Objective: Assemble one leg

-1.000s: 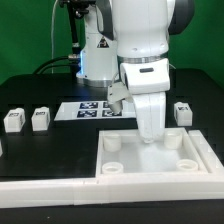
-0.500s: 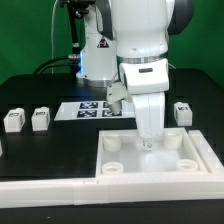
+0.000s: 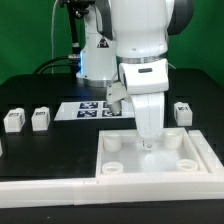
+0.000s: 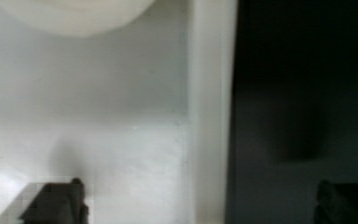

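Three small white legs with black-and-white markers stand on the black table: two at the exterior view's left [image 3: 13, 120] [image 3: 40, 118] and one at the right [image 3: 182, 112]. My gripper [image 3: 150, 146] hangs low over the far edge of the large white square piece [image 3: 150, 168], which has round corner holes, and is far from every leg. In the wrist view the gripper [image 4: 197, 203] is open and empty. Its dark fingertips [image 4: 51, 202] stand wide apart over the piece's white surface [image 4: 105, 120] and the black table. No leg shows in the wrist view.
The marker board [image 3: 92, 108] lies behind the arm at centre. A long white rail [image 3: 45, 188] runs along the front, joined to the square piece. The arm's base [image 3: 95, 55] stands at the back. Black table [image 4: 300, 100] shows beside the piece's edge.
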### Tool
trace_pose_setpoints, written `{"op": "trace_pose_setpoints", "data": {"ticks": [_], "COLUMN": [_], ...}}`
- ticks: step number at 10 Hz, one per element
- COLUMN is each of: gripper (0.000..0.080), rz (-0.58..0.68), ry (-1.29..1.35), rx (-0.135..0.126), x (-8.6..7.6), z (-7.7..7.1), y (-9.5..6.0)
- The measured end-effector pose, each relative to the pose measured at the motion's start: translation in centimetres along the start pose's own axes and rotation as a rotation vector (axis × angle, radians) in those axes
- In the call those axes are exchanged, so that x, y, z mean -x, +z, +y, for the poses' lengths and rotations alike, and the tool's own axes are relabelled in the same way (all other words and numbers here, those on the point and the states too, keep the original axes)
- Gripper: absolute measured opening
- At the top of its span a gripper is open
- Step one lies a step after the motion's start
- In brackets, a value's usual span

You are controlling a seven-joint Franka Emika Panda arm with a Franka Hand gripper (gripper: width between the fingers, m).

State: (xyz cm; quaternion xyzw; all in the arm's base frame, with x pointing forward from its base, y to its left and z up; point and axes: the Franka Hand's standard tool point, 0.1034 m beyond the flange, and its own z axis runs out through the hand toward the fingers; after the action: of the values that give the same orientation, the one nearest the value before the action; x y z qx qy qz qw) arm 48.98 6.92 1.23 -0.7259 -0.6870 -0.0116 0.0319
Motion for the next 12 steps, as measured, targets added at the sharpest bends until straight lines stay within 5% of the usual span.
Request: {"op": "trace_pose_setpoints", "data": {"ticks": [3,5,8,12], "gripper": [0.0649,0.0649,0.0649,0.0649], "rz": [-0.012,-0.016,-0.005,0.014], "ry": [0.129,0.416,0.842,1.203], "rx": [0.020,0.016,0.020,0.005], "x": [-1.3,-4.4,-9.2,-10.1], "z": [-1.2,-2.8,-4.7,-5.1], "y": [-2.9,-4.6,-4.7,-4.5]}}
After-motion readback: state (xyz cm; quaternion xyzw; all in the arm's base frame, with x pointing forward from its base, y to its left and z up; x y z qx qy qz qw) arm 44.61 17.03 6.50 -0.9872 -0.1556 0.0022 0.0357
